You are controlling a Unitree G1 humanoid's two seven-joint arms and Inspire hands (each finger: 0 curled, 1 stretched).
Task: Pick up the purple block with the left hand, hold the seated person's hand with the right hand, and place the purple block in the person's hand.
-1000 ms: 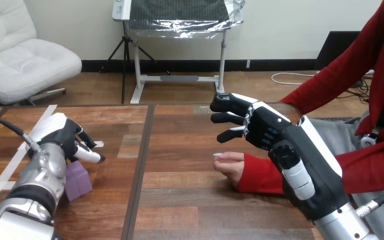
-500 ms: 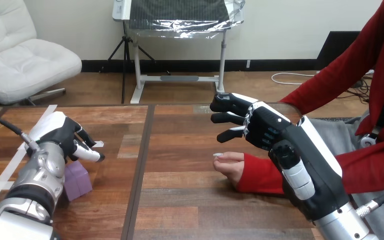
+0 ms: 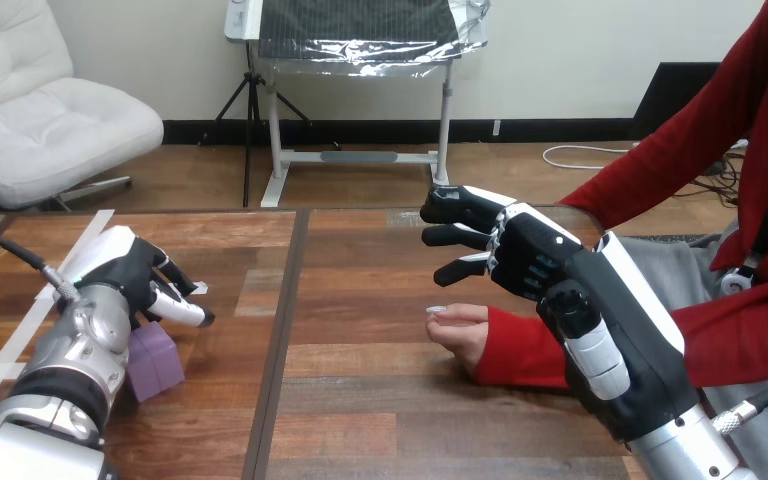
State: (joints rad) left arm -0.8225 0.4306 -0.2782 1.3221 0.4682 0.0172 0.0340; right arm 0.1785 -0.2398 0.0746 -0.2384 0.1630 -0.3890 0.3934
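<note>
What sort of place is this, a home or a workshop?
Probably a robot testing bench: a wooden table marked with white tape, the robot's left hand and right hand over it, a purple block and a person's hand.

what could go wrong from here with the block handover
The left hand sits above the purple block with open fingers; an off-centre close could knock it aside. The right hand hovers open over the person's hand, which looks loosely curled, so the block may lack a flat palm.
</note>
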